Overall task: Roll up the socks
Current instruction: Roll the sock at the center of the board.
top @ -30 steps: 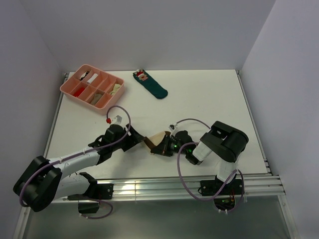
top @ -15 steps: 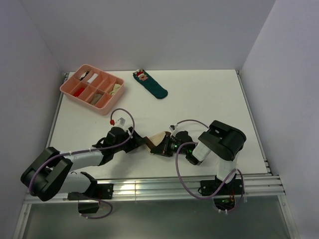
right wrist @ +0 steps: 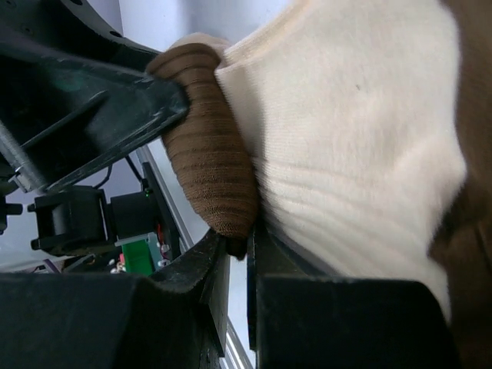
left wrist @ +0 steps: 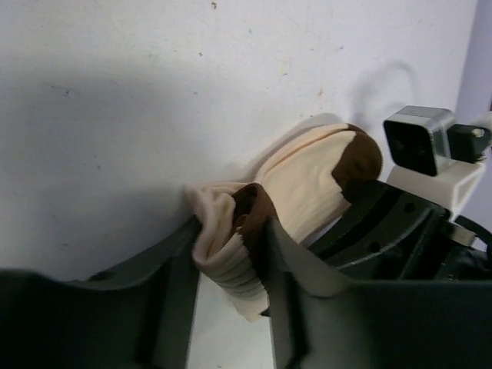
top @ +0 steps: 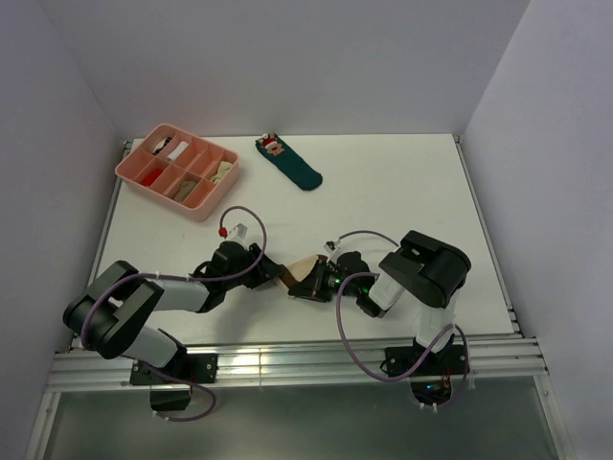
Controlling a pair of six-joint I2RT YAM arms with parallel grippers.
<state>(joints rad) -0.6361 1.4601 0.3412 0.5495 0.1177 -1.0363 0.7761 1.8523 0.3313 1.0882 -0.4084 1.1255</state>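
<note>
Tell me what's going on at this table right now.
Both arms are working on the socks, a matching cream pair with brown parts, bunched together near the front middle of the table. The right gripper is shut on one end of the bundle. The left gripper has its jaws on either side of the folded cuff end, cloth filling the gap. A teal sock and a pink tray sit at the far side.
</note>
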